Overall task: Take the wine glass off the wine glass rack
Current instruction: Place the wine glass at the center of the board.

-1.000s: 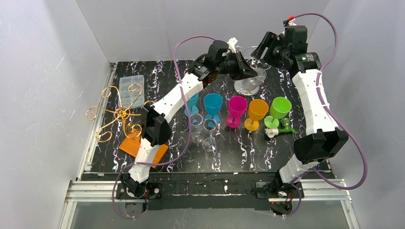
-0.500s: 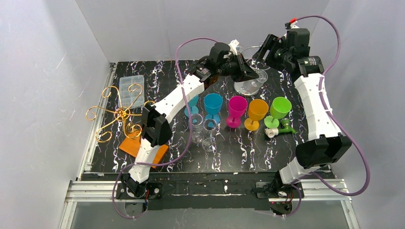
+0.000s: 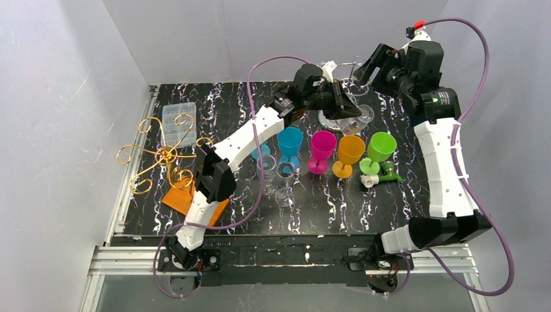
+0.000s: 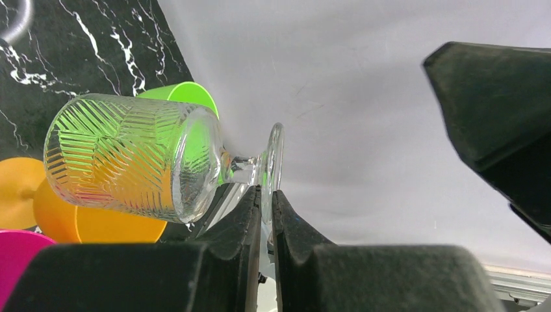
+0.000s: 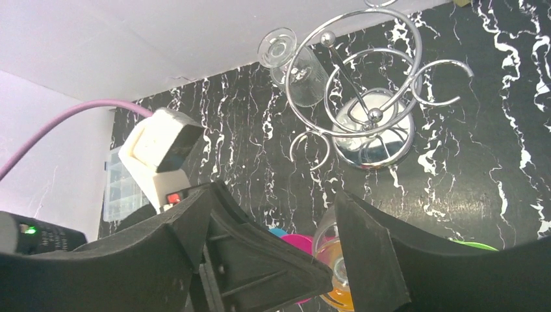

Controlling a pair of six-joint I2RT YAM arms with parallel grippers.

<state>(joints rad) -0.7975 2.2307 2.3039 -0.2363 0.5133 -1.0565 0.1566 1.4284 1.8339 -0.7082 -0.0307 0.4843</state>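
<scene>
My left gripper point(image 3: 347, 107) is shut on the foot of a clear ribbed wine glass point(image 3: 364, 114). It holds the glass sideways in the air just right of the chrome wire rack point(image 3: 330, 121). In the left wrist view the gripper point(image 4: 266, 195) pinches the foot, and the bowl point(image 4: 130, 156) points left. The right wrist view looks down on the rack point(image 5: 373, 133), where another clear glass point(image 5: 295, 68) hangs by its foot. My right gripper point(image 3: 365, 70) is open and empty, high above the rack's right side.
Blue point(image 3: 290, 140), magenta point(image 3: 323, 143), orange point(image 3: 351, 148) and green point(image 3: 382, 144) goblets stand in a row mid-table. Two clear glasses point(image 3: 276, 170) stand in front. A gold wire rack point(image 3: 162, 155), plastic box point(image 3: 179, 117) and orange pad point(image 3: 188, 198) sit left.
My left gripper has carried the clear glass to the right, off and away from the rack. My right arm has risen and shifted right.
</scene>
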